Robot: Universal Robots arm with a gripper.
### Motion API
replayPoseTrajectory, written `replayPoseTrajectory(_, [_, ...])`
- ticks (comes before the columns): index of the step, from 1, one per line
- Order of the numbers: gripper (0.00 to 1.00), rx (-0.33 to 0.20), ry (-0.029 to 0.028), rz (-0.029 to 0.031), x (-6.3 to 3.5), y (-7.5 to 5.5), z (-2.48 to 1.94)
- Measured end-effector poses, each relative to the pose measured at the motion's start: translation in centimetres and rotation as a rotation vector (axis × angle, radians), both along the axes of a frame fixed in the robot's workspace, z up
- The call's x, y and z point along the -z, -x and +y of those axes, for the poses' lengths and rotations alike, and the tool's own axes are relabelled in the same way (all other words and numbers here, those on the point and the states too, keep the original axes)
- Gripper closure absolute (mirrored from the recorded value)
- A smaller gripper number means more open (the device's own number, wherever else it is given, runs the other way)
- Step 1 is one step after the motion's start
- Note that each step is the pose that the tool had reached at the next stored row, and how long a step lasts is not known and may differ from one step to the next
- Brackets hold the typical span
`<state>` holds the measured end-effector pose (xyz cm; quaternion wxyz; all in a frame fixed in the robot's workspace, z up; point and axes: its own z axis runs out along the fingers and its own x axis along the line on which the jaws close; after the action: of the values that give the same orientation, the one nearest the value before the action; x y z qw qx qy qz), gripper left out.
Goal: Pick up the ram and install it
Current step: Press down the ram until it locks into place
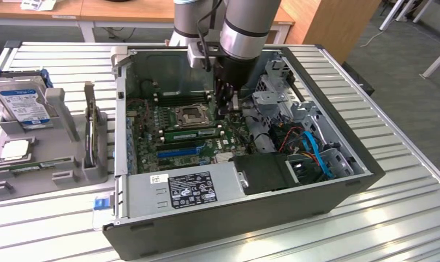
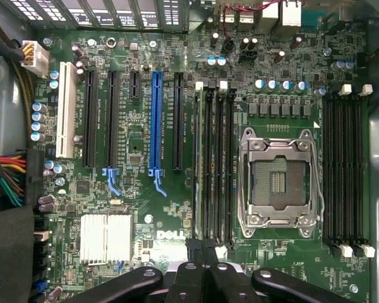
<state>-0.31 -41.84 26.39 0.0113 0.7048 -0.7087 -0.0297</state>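
Note:
The ram (image 1: pixel 194 132), a thin green stick, stands on edge in a black memory slot beside the empty processor socket (image 1: pixel 190 114) on the motherboard. In the wrist view the ram (image 2: pixel 198 164) shows edge-on in the slot group next to the socket (image 2: pixel 278 181). My gripper (image 1: pixel 231 111) reaches down into the open computer case over one end of those slots. In the wrist view the gripper (image 2: pixel 205 249) has its black fingertips (image 2: pixel 191 273) pressed together, shut, just above the slot ends. I cannot tell whether they touch the ram.
The case walls (image 1: pixel 329 93) and the drive cage with blue and orange cables (image 1: pixel 307 147) hem in the arm. The power supply (image 1: pixel 187 188) fills the case's near end. A grey fixture (image 1: pixel 56 136) at the exterior view's left holds a blue-labelled hard drive (image 1: pixel 23 101) and a square chip (image 1: pixel 15 150).

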Motion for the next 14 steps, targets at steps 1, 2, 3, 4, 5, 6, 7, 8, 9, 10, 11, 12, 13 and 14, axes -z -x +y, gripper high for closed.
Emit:
replayPoseTrajectory(1, [0.90, 0.000, -0.0001, 0.0000, 0.05, 0.00, 0.00])
replayPoseTrajectory(2, [0.90, 0.000, 0.0000, 0.0000, 0.09, 0.00, 0.00])
replayPoseTrajectory(3, [0.90, 0.000, 0.0000, 0.0000, 0.14, 0.00, 0.00])
replayPoseTrajectory(4, [0.90, 0.000, 0.0000, 0.0000, 0.19, 0.00, 0.00])
replayPoseTrajectory(5, [0.90, 0.000, 0.0000, 0.0000, 0.24, 0.00, 0.00])
replayPoseTrajectory(6, [0.90, 0.000, 0.0000, 0.0000, 0.28, 0.00, 0.00])
replayPoseTrajectory(7, [0.90, 0.000, 0.0000, 0.0000, 0.33, 0.00, -0.01])
replayPoseTrajectory(8, [0.90, 0.000, 0.0000, 0.0000, 0.38, 0.00, 0.00])
replayPoseTrajectory(9, [0.90, 0.000, 0.0000, 0.0000, 0.42, 0.00, 0.00])
replayPoseTrajectory(10, [0.90, 0.000, 0.0000, 0.0000, 0.47, 0.00, 0.00])
replayPoseTrajectory(11, [0.90, 0.000, 0.0000, 0.0000, 0.52, 0.00, 0.00])
replayPoseTrajectory(12, [0.90, 0.000, 0.0001, 0.0000, 0.56, 0.00, 0.00])
replayPoseTrajectory(13, [0.90, 0.000, 0.0001, 0.0000, 0.61, 0.00, 0.00])
replayPoseTrajectory(14, [0.90, 0.000, 0.0000, 0.0000, 0.66, 0.00, 0.00])
